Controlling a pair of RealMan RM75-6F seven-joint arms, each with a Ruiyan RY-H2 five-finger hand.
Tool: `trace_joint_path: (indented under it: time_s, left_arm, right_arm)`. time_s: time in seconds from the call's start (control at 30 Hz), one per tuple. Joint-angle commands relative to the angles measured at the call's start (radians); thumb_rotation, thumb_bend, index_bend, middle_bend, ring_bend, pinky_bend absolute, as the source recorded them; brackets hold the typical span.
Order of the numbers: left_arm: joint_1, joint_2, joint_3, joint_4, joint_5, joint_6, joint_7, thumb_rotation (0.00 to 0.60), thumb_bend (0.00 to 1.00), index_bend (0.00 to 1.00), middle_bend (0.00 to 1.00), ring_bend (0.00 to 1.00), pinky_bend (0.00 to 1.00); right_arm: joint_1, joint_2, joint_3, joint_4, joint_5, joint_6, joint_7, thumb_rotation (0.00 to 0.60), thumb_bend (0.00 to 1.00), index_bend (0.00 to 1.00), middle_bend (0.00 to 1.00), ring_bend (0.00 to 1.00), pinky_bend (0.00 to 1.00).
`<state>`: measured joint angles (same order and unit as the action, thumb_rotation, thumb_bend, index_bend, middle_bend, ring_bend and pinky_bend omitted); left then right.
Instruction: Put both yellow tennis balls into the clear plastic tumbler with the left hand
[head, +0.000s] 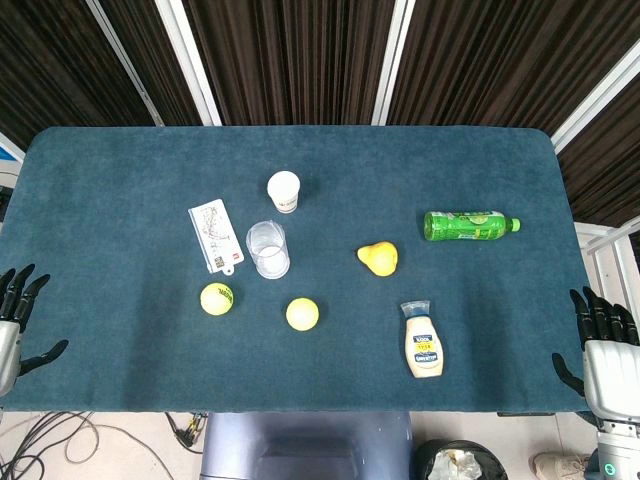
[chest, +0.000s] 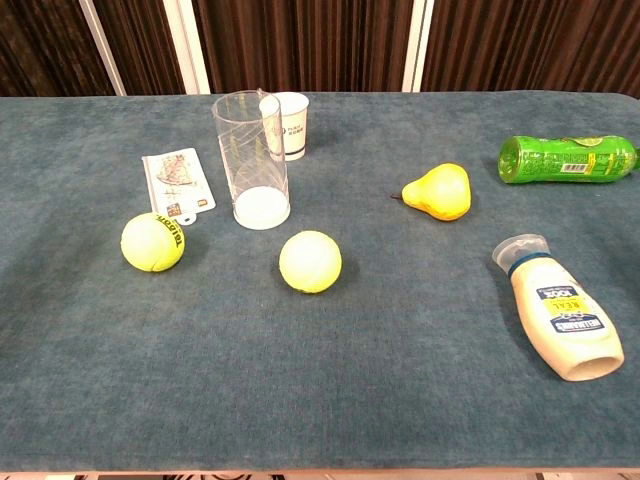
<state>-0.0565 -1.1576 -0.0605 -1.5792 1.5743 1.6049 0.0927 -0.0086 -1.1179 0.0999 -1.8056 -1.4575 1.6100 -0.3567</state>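
Observation:
Two yellow tennis balls lie on the blue table: one (head: 216, 298) (chest: 153, 242) to the left with dark lettering, the other (head: 302, 314) (chest: 310, 261) nearer the middle. The clear plastic tumbler (head: 268, 249) (chest: 250, 160) stands upright and empty just behind them. My left hand (head: 14, 325) hangs open off the table's front left corner, far from the balls. At the front right corner my right hand (head: 602, 352) is also open and holds nothing. Neither hand shows in the chest view.
A white paper cup (head: 284, 191) (chest: 288, 125) stands behind the tumbler, a card packet (head: 215, 235) (chest: 177, 181) lies to its left. A pear (head: 379, 258) (chest: 439, 191), a green bottle (head: 470, 225) (chest: 566, 158) and a mayonnaise bottle (head: 424, 339) (chest: 558, 307) lie on the right half.

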Motion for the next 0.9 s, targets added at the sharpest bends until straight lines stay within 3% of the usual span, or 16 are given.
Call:
trace_joint_path:
  time_s: [0.03, 0.17, 0.37, 0.67, 0.9]
  left_arm:
    - [-0.001, -0.001, 0.0, -0.001, 0.0, -0.001, -0.004, 0.6, 0.0, 0.13, 0.02, 0.01, 0.07]
    - [-0.009, -0.004, 0.004, -0.002, 0.006, -0.015, -0.017, 0.6, 0.0, 0.13, 0.02, 0.01, 0.08]
    - [-0.084, 0.013, -0.008, -0.044, 0.013, -0.121, 0.029, 0.6, 0.0, 0.12, 0.02, 0.01, 0.08]
    - [-0.301, 0.008, -0.052, -0.194, -0.023, -0.433, 0.182, 0.6, 0.0, 0.12, 0.03, 0.01, 0.1]
    - [-0.444, -0.097, -0.089, -0.213, -0.173, -0.625, 0.384, 0.6, 0.0, 0.12, 0.03, 0.01, 0.1]
  right_arm:
    - [0.0, 0.0, 0.0, 0.0, -0.001, 0.001, 0.0, 0.6, 0.34, 0.05, 0.08, 0.12, 0.12]
    - [-0.002, -0.001, 0.003, 0.001, 0.0, 0.006, -0.002, 0.6, 0.34, 0.05, 0.08, 0.12, 0.12]
    - [-0.003, -0.001, 0.004, -0.001, -0.002, 0.012, -0.005, 0.6, 0.34, 0.05, 0.08, 0.12, 0.12]
    - [-0.004, -0.001, 0.006, 0.001, -0.003, 0.015, -0.005, 0.6, 0.34, 0.05, 0.08, 0.12, 0.12]
    - [-0.005, 0.001, 0.012, 0.003, 0.006, 0.017, -0.002, 0.6, 0.34, 0.05, 0.08, 0.12, 0.11]
